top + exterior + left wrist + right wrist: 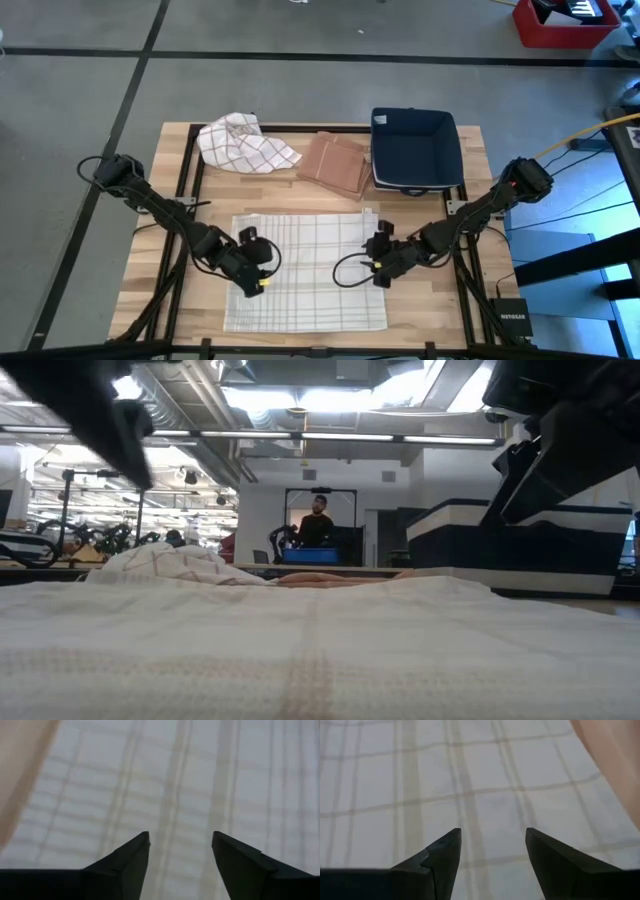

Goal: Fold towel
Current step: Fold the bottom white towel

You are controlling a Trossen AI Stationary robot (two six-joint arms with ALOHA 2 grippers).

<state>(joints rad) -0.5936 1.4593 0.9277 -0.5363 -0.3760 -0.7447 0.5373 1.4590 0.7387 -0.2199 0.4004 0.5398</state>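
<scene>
Towel (pixel 305 270) flat at lower centre of worktop (pixel 150 270); left hand (pixel 252 272) and right hand (pixel 378 254) both open, empty, over its edges—uneven pinches may skew the fold.

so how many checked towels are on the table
2: a flat towel spread between both arms, and a crumpled towel at the back, beside the brown cloths. None seems hidden.

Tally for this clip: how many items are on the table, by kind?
Checked white towels: 2, one spread flat, one crumpled
Folded brown cloths: 1 stack, separate pieces cannot be told apart
Dark blue bins: 1
Total: 4
</scene>
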